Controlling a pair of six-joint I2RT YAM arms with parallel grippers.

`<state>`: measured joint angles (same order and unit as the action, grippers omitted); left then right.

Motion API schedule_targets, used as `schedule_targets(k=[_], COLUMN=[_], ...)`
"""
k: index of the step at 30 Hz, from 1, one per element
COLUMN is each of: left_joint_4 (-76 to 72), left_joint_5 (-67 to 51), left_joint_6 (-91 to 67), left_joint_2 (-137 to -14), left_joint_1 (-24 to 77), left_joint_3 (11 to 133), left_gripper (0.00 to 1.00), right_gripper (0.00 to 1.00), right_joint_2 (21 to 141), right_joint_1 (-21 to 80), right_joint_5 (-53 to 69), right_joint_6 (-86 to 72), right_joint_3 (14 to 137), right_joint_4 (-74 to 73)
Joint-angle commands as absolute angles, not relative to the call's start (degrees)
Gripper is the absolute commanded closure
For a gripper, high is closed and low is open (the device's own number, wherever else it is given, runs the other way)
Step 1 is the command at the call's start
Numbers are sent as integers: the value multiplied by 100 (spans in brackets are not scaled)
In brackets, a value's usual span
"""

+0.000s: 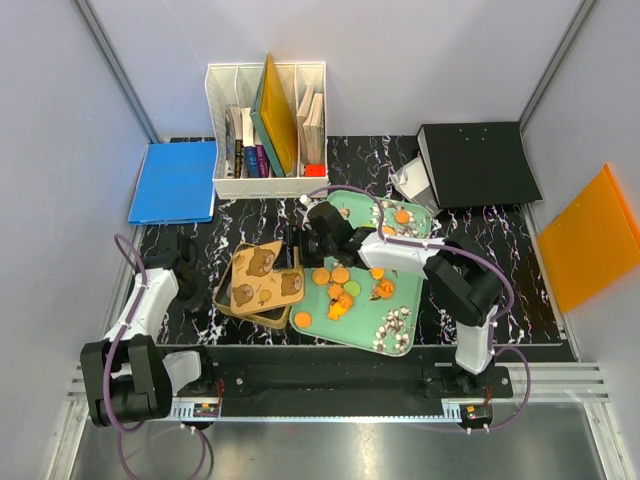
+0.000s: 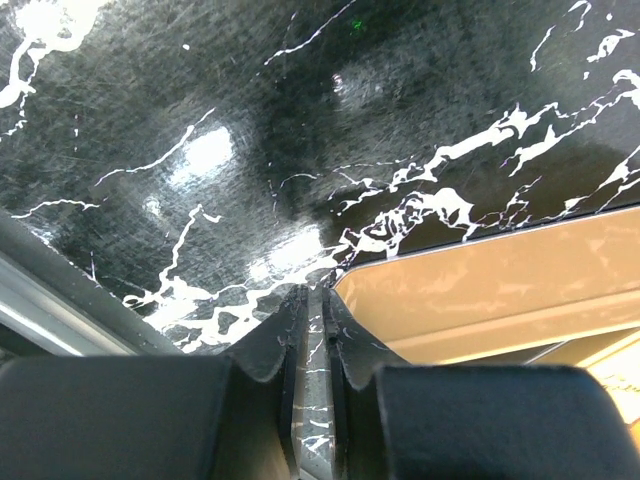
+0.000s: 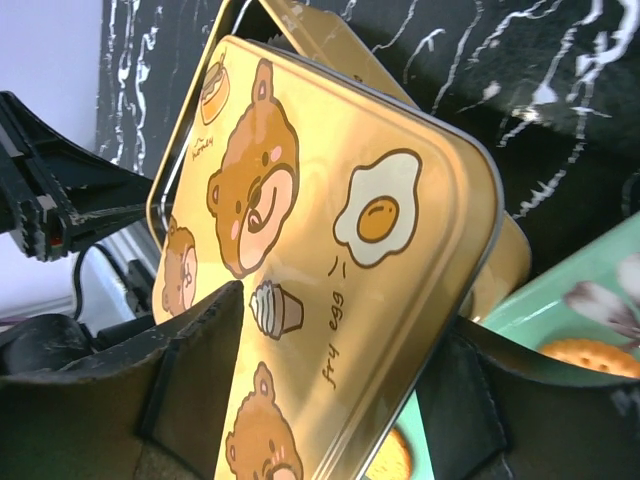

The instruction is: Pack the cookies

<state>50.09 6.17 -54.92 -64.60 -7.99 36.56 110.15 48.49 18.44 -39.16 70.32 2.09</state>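
Note:
Orange cookies, plus a green one, lie on the mint-green tray. To its left stands a yellow tin with its bear-print lid lying askew on top. In the right wrist view the lid sits tilted over the tin. My right gripper is open wide across the lid's back right corner. A cookie shows on the tray. My left gripper is at the tin's left corner. Its jaws are shut on nothing, just beside the tin's wall.
A white file holder with books stands at the back, with a blue folder to its left. A black binder and an orange folder lie at the right. White cotton flowers are printed at the tray's far end.

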Motion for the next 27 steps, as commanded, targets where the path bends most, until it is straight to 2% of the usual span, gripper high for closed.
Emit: schedule_targets(k=[1,16,27], left_joint_4=[4878,4852,4764], left_joint_5=[484,387,299], left_joint_6=[-5484,-5520,-5502], left_joint_2=[-6416,-6267,-6381], left_joint_1=[-800,-800,-800], left_joint_3=[3683,3577,3621], left_gripper=[87,87,87], right_gripper=[26,25,23], right_joint_2=[10838,10556,10766], right_joint_1=[4729,4623,4614], right_joint_5=[1204,615,343], right_joint_6=[-3428,-3024,-2892], right_joint_3=[6776,6812,6899], right_joint_4=[-949,-1582,-2039])
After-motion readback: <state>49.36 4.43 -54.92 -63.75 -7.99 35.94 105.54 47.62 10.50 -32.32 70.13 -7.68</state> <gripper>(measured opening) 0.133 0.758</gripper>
